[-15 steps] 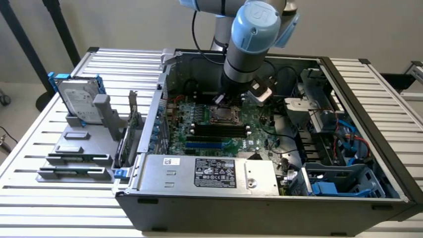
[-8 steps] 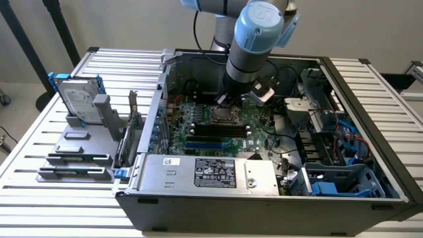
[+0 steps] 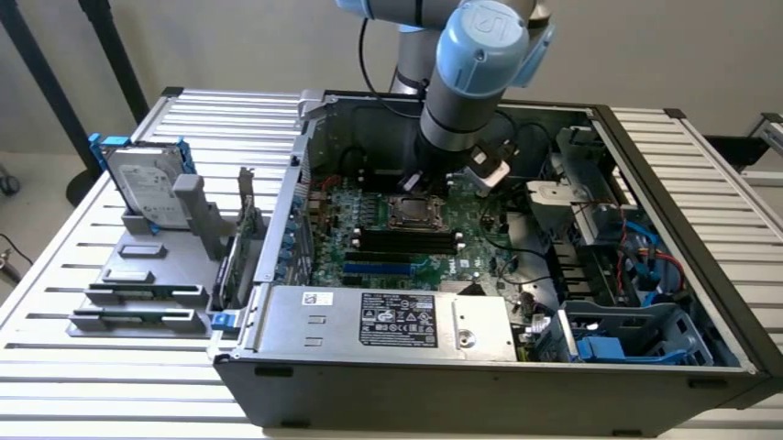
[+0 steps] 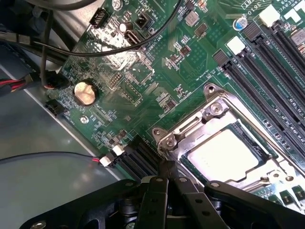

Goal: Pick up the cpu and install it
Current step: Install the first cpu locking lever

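Arm reaches down into the open PC case (image 3: 490, 367), w/ gripper (image 3: 413, 183) just above the motherboard (image 3: 367, 257) near the CPU socket (image 3: 413, 213). In the wrist view the gripper (image 4: 167, 174) has its black fingers (image 4: 159, 186) pressed fully together, nothing between them; tips sit just beside the socket's metal frame (image 4: 209, 107), at its corner. The cpu (image 4: 224, 155) lies flat inside the socket, pale shiny top up, frame around it.

On the board: coin cell battery (image 4: 85, 92) at roughly 10 o'clock from the cpu in the wrist view, black memory slots (image 4: 271, 71) toward 1 o'clock. In the exterior view, a hard drive (image 3: 145, 188) stands upright in a grey holder (image 3: 147, 293) outside the case, at 9 o'clock from the socket, well apart. PSU (image 3: 380, 321) sits at 6 o'clock.
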